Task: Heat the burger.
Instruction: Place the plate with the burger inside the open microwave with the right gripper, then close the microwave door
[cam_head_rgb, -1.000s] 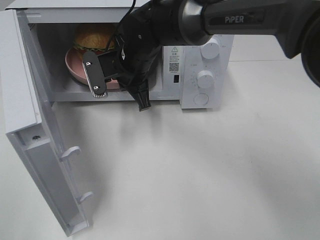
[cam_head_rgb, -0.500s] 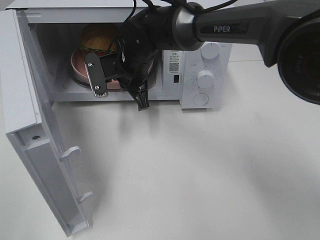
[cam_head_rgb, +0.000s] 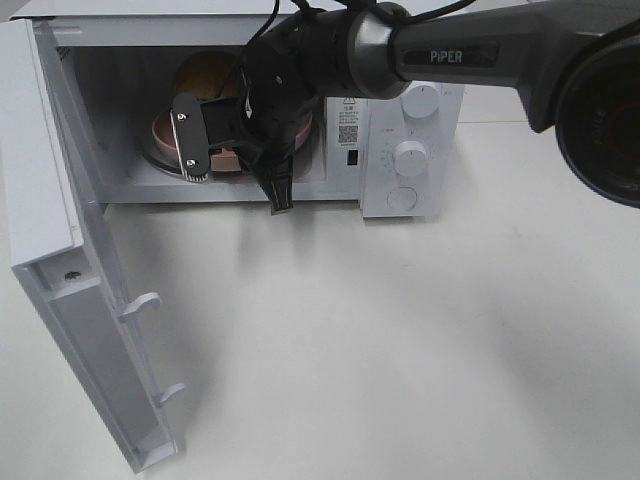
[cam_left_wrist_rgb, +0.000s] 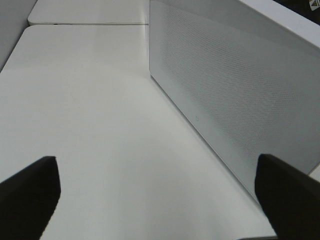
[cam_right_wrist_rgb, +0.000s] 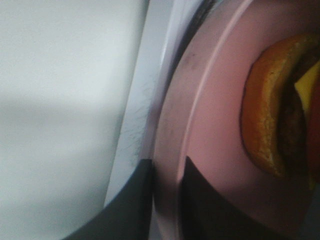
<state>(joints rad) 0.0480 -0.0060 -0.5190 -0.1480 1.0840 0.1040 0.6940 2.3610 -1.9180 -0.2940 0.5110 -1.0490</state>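
The right claw (cam_right_wrist_rgb: 166, 165) is reaching into the open mouth of the microwave (cam_head_rgb: 400, 150). Its two dark fingers (cam_right_wrist_rgb: 135, 200) are sitting on either side of the rim of the pink plate (cam_right_wrist_rgb: 215, 125), with only a narrow gap between them. Whether they are pressing on that rim or standing just clear of it, I cannot tell. The plate is lying on the floor of the microwave's chamber. The burger (cam_right_wrist_rgb: 265, 110) is resting on the plate, well inside the microwave; its golden-brown bun and a sliver of yellow cheese are showing in the right wrist view. From the high camera the burger (cam_head_rgb: 205, 75) is peeking out behind the claw, toward the back of the chamber.

The dark arm (cam_head_rgb: 470, 50) carrying this claw is crossing above the microwave's control side, where two round knobs (cam_head_rgb: 410, 158) are facing forward. The microwave's door (cam_head_rgb: 60, 250) is hanging wide open and is jutting out over the white table (cam_head_rgb: 400, 350) in front of the microwave.

The left claw (cam_left_wrist_rgb: 160, 200) is hovering over the table with its fingers spread wide and is gripping nothing. A white, finely dotted panel (cam_left_wrist_rgb: 235, 90) is standing upright on the table just ahead of it; which part of the microwave this is, I cannot tell.
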